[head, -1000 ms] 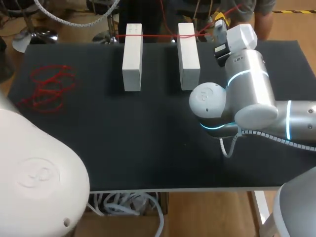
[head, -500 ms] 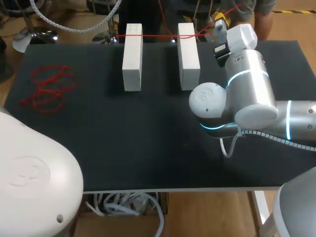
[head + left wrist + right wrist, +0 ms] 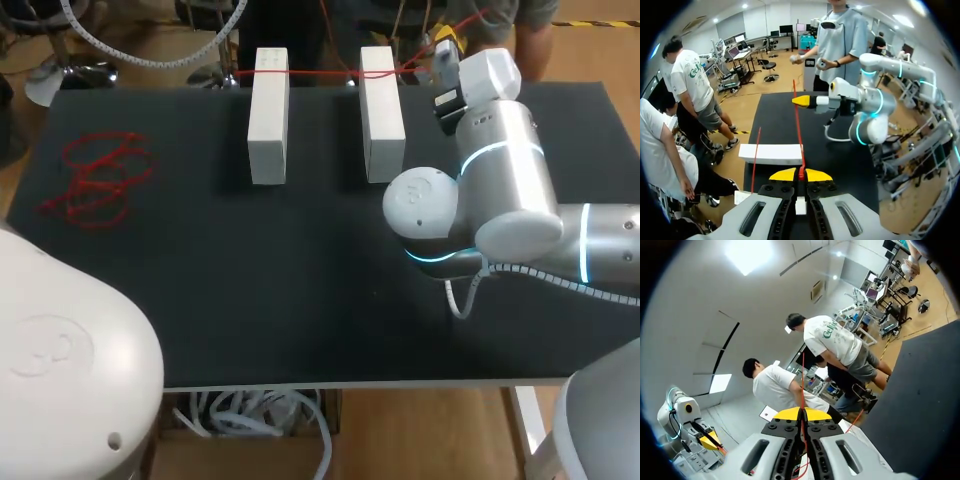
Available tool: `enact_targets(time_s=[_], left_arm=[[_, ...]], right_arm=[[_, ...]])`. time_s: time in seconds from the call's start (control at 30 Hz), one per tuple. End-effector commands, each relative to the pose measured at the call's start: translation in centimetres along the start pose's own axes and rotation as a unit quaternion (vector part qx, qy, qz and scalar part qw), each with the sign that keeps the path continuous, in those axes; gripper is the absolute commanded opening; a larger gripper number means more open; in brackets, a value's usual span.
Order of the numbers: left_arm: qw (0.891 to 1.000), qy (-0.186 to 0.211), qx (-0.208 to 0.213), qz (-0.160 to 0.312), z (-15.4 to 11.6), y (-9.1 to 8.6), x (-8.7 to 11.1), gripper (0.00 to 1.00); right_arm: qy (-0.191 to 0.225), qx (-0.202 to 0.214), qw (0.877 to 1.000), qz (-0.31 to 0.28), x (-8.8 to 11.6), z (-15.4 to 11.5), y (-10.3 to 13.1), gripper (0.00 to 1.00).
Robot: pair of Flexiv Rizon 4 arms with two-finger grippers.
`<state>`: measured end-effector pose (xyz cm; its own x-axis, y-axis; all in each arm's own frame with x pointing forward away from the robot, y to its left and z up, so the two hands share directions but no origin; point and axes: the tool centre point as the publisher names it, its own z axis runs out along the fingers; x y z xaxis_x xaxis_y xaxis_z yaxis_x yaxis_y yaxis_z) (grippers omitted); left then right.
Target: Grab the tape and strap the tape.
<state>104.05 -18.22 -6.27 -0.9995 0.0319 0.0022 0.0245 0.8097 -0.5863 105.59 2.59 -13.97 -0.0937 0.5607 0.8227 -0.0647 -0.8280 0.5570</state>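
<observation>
Two white blocks (image 3: 268, 115) (image 3: 381, 112) stand side by side at the table's far edge. A thin red tape (image 3: 320, 74) runs taut across their far ends. My right gripper (image 3: 446, 42), just past the right block, is shut on the tape's right end; its wrist view shows the tape (image 3: 802, 390) pinched in the gripper (image 3: 801, 412). My left gripper (image 3: 800, 174) is shut on the tape (image 3: 798, 130), which stretches over a block (image 3: 771, 153) to the right gripper (image 3: 805, 101). The left gripper is out of the head view.
A loose tangle of red tape (image 3: 95, 178) lies on the black table (image 3: 300, 290) at the left. My left arm's white housing (image 3: 60, 360) fills the near left corner. My right arm (image 3: 510, 190) lies over the table's right part.
In the head view my left arm's white housing has sunk lower and to the left. The right arm, the blocks and the stretched tape have not moved.
</observation>
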Motion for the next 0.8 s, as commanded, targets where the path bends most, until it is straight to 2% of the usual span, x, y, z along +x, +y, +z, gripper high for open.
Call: enact_targets(time_s=[0.03,0.1,0.13,0.17,0.2,0.23,0.27,0.3,0.33,0.4,0.43,0.53,0.73,0.8], left_arm=[[1.000,-0.001,-0.002,0.000,0.0,0.0,0.2,0.00],[1.000,-0.001,-0.002,0.000,0.0,0.0,0.2,0.00],[1.000,-0.001,-0.002,0.000,0.0,0.0,0.2,0.00],[1.000,-0.001,-0.002,0.000,0.0,0.0,0.2,0.00],[1.000,-0.001,-0.002,0.000,0.0,0.0,0.2,0.00],[1.000,-0.001,-0.002,0.000,0.0,0.0,0.2,0.00],[1.000,-0.001,-0.002,0.000,0.0,0.0,0.2,0.00],[1.000,-0.001,-0.002,0.000,0.0,0.0,0.2,0.00],[1.000,-0.001,-0.002,0.000,0.0,0.0,0.2,0.00],[1.000,-0.001,-0.002,0.000,0.0,0.0,0.2,0.00],[1.000,-0.001,-0.002,0.000,0.0,0.0,0.2,0.00],[1.000,-0.001,-0.002,0.000,0.0,0.0,0.2,0.00],[1.000,-0.001,-0.002,0.000,0.0,0.0,0.2,0.00],[1.000,-0.001,-0.002,0.000,0.0,0.0,0.2,0.00]], right_arm=[[-0.004,0.001,1.000,-0.001,0.3,0.0,0.1,0.00],[0.008,0.017,1.000,-0.019,0.9,-0.4,0.4,0.00],[0.010,0.008,0.998,-0.054,1.3,-0.6,0.6,0.00],[-0.003,0.017,0.998,-0.057,1.7,-0.7,0.9,0.00],[0.002,0.001,0.997,-0.083,2.0,-0.7,1.2,0.00],[-0.025,0.007,0.991,-0.129,2.2,-0.5,1.1,0.00],[-0.037,0.012,0.989,-0.140,2.3,-0.3,1.2,0.00],[-0.035,-0.008,0.983,-0.180,2.5,-0.1,1.1,0.00],[-0.065,0.012,0.977,-0.201,2.5,0.1,1.0,0.00],[-0.074,0.004,0.968,-0.239,2.8,0.6,1.0,0.00],[-0.084,0.017,0.965,-0.248,3.0,0.8,1.0,0.00],[-0.097,0.005,0.953,-0.286,3.9,1.4,1.2,0.00],[-0.117,0.006,0.917,-0.381,6.3,1.6,2.1,0.00],[-0.117,0.006,0.917,-0.381,6.3,1.6,2.1,0.00]])
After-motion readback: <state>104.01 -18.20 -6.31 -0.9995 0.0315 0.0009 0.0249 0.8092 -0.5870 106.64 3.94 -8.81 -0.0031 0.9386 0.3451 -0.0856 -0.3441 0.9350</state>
